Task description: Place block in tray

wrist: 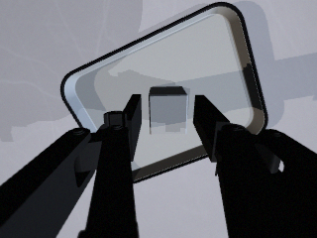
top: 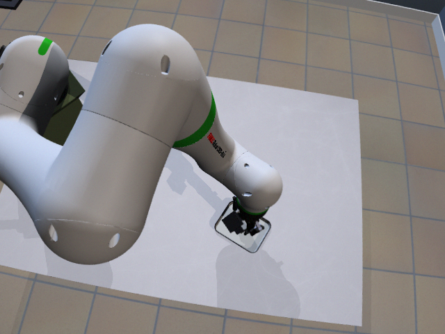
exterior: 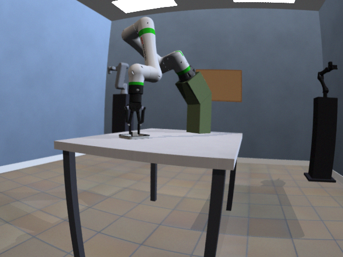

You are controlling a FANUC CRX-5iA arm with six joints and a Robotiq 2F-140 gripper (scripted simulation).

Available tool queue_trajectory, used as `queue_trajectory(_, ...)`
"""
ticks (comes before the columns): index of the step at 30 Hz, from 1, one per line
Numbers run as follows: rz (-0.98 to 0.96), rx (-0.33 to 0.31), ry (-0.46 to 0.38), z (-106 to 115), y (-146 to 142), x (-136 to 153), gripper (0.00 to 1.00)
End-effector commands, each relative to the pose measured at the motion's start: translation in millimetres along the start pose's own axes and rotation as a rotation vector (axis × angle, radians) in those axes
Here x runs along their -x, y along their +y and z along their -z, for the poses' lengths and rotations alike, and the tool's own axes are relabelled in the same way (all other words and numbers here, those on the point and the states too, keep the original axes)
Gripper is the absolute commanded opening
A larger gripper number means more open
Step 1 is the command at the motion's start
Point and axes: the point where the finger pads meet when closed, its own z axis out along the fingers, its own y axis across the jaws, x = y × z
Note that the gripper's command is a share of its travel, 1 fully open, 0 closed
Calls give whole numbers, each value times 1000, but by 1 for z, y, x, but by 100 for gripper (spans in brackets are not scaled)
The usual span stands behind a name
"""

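Observation:
The white tray (top: 232, 240) (exterior: 143, 136) (wrist: 74, 96) with a dark rim lies on the table, right of the middle. The small grey block (wrist: 168, 113) stands on the tray's floor near its centre. My gripper (top: 251, 229) (exterior: 134, 129) (wrist: 167, 109) points straight down into the tray, one finger on each side of the block. In the wrist view a thin strip of tray floor shows between each finger and the block, so the fingers stand slightly apart from it. In the top view the wrist hides the block.
The white table (top: 316, 151) (exterior: 177, 149) carries the green robot base (exterior: 198, 110) at its far side. The arm's large links (top: 118, 143) hang over the table's left half. Black pedestals (exterior: 322, 138) stand on the tiled floor beyond.

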Motion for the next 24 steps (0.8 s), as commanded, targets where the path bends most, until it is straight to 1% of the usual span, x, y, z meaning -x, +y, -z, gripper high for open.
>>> queue_trajectory(1,0,-1,-1,8,-1,1,39)
queue_trajectory(13,0,-1,-1,44,-1,1,39)
queue_trajectory(24,0,-1,-1,52,-1,1,39)
